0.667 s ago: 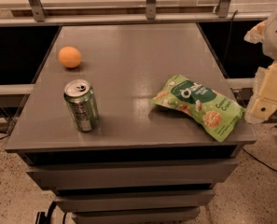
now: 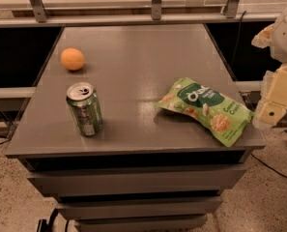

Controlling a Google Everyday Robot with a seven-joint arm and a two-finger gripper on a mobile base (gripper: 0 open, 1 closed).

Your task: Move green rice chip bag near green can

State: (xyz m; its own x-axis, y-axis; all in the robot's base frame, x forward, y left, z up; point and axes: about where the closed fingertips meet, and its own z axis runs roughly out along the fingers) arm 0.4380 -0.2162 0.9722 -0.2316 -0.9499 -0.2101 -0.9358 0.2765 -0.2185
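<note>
Bag: the bag (image 2: 206,109) lies flat on the right front part of the table (image 2: 133,57), its near end by the edge.
Gripper: the gripper (image 2: 278,98) hangs off the table's right side, just beside the bag's right end, not touching it.
Grip: cannot tell if open or closed.
Look: crinkly, shiny light green, dark green label.
Direction: long side runs back-left to front-right.
Can: the can (image 2: 85,109) stands upright, well apart on the left.
Orange: a round orange (image 2: 72,59) sits behind the can.
</note>
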